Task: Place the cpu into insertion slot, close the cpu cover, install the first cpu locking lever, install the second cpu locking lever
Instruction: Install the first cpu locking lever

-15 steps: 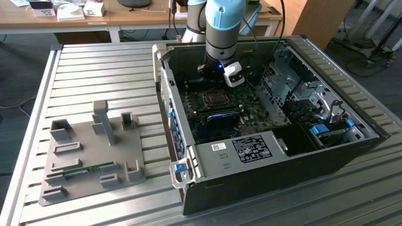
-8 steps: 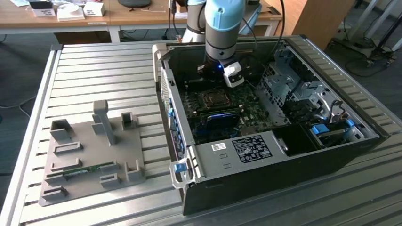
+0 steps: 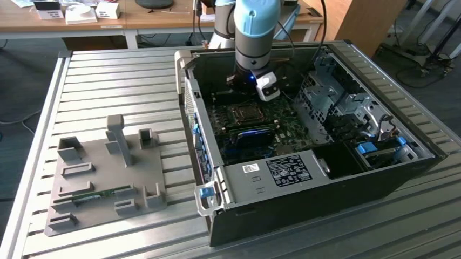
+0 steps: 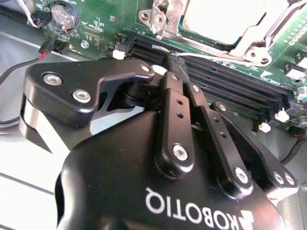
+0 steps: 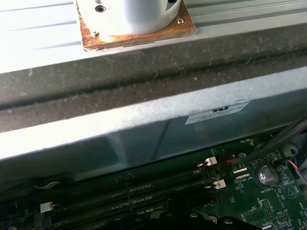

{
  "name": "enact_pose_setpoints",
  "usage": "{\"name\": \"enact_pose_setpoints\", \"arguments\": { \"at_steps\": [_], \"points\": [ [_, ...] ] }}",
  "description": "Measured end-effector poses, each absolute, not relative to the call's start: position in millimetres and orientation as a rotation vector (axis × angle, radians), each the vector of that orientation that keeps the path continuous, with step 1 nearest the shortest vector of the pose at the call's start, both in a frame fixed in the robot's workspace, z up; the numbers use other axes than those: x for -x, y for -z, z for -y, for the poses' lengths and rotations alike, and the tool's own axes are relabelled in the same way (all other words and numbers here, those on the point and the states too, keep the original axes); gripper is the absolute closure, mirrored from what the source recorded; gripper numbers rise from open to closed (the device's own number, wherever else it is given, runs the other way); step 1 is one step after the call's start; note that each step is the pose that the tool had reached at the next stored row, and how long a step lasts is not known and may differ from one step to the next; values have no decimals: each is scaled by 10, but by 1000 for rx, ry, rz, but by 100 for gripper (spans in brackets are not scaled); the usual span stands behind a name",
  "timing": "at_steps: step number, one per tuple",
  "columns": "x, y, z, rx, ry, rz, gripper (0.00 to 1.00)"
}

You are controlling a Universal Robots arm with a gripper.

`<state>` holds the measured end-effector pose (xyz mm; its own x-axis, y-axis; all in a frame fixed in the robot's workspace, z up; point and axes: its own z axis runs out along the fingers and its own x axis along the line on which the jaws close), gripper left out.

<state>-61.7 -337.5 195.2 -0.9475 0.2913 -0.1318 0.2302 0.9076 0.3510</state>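
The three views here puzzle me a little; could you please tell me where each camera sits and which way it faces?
Exterior view: off the arm and raised, looking down at the open computer case on a slatted table; the arm reaches into the case.
Second wrist view: riding on the arm, looking along the claw toward the cpu and cpu cover.
First wrist view: on the arm, facing the case's inner wall above the motherboard.
Shared: both wrist views show the long black memory slots.

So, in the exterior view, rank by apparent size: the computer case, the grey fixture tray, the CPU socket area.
1. Computer case, largest.
2. Grey fixture tray.
3. CPU socket area, smallest, below the gripper.
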Motion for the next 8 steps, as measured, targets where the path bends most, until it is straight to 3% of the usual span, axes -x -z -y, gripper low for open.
{"name": "enact_pose_setpoints", "arguments": {
  "at_steps": [8],
  "points": [
    [634, -1934, 3386, -396, -488, -2887, 89]
  ]
}}
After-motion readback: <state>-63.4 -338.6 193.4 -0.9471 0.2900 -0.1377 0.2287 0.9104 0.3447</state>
